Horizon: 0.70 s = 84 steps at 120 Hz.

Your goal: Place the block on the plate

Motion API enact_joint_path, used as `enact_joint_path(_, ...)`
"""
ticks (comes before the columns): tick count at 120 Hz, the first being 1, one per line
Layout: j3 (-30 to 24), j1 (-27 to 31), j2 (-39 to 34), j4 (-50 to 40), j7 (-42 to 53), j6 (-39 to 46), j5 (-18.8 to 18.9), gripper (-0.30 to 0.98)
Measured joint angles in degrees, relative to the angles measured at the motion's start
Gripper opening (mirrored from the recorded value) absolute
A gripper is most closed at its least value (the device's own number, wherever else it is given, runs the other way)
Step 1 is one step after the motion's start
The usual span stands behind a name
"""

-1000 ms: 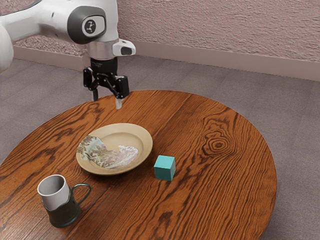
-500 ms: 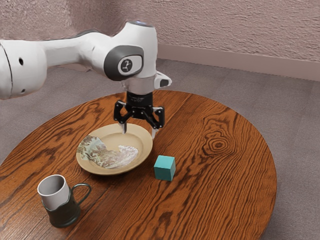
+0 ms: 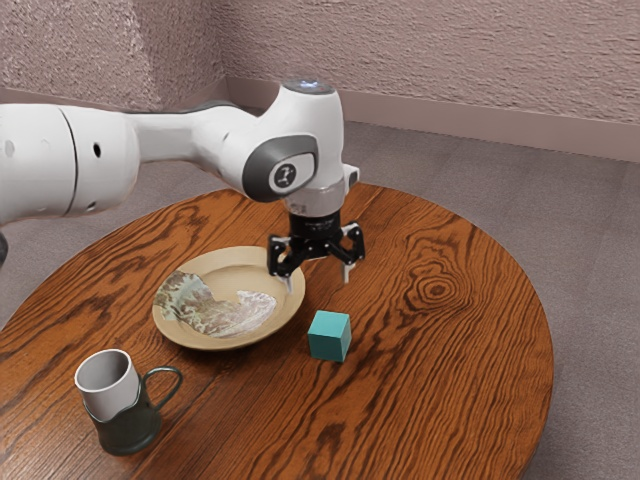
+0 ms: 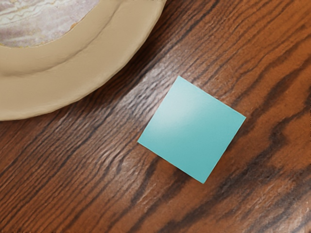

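Teal block (image 3: 329, 336) rests flat on the surface (image 3: 450, 370), just below centre in the exterior view, beside the plate (image 3: 235, 275) but apart from it, so we should have room to grip both sides. We've got the jaws wide and empty, pointing down above the block, which suits a near-vertical approach. It sits skewed near mid-frame in the wrist view; we'd check alignment before closing, or risk a corner grip.

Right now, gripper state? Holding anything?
Gripper: open, fingers apart, holding nothing; the block sits on the table below it.
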Motion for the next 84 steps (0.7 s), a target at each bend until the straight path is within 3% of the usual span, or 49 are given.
enact_joint_path(74, 1.3, 1.4, 3.8, 0.9, -17.6, 3.7, -0.7, 0.69)
enact_joint_path(84, -1.7, 3.4, 4.2, 0.4, -19.7, 5.1, -1.0, 0.69)
